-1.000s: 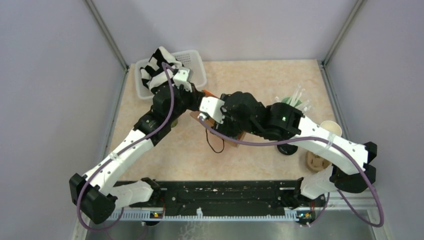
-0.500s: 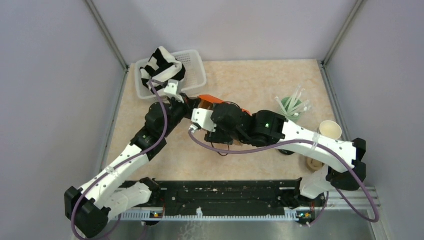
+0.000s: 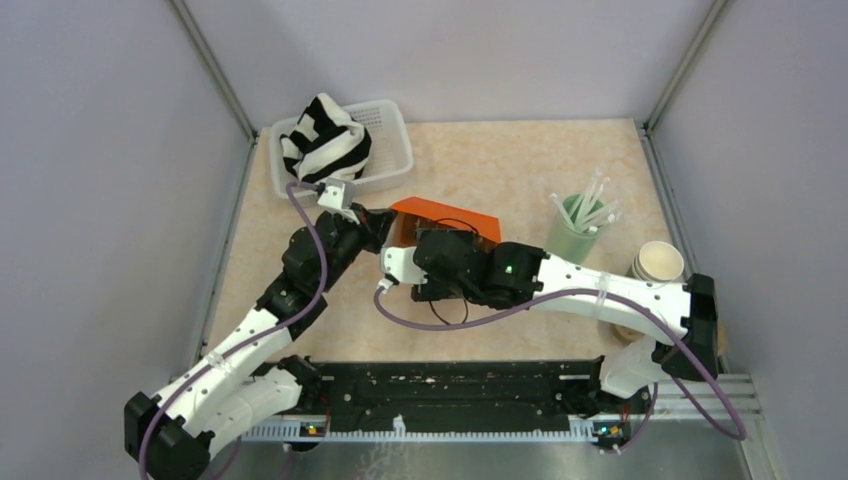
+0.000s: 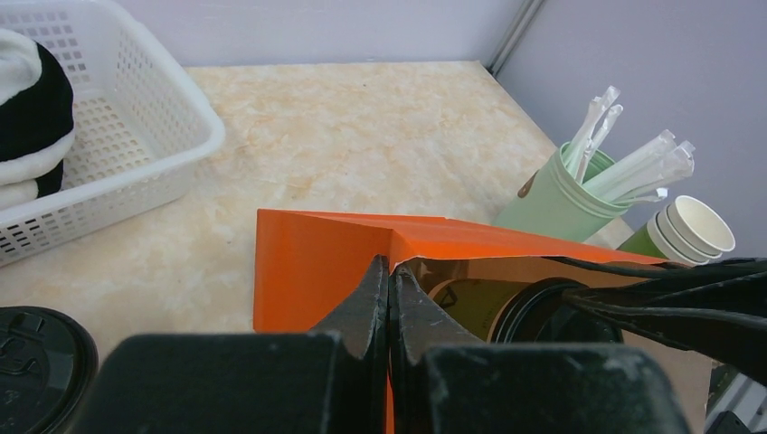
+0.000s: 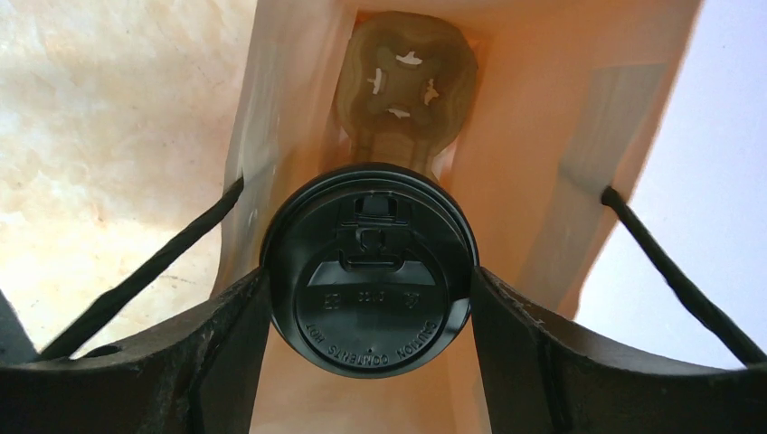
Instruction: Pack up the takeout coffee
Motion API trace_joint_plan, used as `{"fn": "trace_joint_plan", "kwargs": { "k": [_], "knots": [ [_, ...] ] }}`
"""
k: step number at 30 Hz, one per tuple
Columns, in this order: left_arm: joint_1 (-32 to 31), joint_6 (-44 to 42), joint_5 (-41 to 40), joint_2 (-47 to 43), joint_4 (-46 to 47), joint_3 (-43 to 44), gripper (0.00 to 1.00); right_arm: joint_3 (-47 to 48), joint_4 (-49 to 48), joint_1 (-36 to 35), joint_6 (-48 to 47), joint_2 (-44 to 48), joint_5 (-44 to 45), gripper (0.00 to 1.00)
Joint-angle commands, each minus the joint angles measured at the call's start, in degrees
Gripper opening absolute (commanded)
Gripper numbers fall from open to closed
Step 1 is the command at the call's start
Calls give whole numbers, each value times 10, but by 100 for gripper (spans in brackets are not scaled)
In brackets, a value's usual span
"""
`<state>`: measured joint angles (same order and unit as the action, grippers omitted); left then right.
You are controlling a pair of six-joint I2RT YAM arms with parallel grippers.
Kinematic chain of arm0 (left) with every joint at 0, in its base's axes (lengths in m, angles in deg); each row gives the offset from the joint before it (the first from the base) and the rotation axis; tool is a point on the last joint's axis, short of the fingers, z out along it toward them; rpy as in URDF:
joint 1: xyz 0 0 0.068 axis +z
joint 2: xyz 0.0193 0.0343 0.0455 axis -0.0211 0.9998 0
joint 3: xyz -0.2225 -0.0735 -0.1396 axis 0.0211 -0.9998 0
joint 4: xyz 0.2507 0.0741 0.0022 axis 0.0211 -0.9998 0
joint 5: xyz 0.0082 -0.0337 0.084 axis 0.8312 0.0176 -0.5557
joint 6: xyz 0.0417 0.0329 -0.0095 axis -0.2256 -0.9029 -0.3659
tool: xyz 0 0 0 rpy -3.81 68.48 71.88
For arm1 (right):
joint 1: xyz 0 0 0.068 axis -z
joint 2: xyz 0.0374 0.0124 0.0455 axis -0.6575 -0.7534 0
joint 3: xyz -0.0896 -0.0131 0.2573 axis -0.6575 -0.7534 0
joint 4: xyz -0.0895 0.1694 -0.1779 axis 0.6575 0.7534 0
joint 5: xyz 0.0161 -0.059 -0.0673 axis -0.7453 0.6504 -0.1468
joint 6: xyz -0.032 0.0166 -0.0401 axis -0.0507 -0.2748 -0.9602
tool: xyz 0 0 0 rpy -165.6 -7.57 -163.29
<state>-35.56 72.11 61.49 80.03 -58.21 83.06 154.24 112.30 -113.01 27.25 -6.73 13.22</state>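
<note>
Your left gripper, jaws shut on the orange bag rim, props it open; right gripper jaws clasp the lidded cup, short of the carrier at 12 o'clock.

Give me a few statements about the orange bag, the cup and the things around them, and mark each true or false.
1. The left gripper pinches the rim of the orange bag. True.
2. The right gripper holds a cup with a white lid. False: the lid is black.
3. The straws stand in the white basket. False: they stand in the pale green tumbler; the basket holds a striped cloth.
4. The cup is inside the open bag, above a cardboard cup holder. True.
</note>
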Motion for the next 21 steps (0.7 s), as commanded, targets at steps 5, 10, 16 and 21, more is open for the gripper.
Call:
{"fn": "trace_joint_plan", "kwargs": {
  "k": [5, 10, 16, 21],
  "knots": [
    [-2, -5, 35, -20, 26, -11, 0, -40, -58, -6, -66, 11, -9, 47],
    [-2, -27, 45, -24, 10, -8, 0, -45, -54, 17, -70, 13, -34, 48],
    [-3, -49, 72, -30, -3, -15, 0, -60, -68, 41, -81, 19, -48, 47],
    [-3, -58, 89, -38, -3, -27, 0, -87, -83, 53, -100, 31, -57, 47]
  ]
}}
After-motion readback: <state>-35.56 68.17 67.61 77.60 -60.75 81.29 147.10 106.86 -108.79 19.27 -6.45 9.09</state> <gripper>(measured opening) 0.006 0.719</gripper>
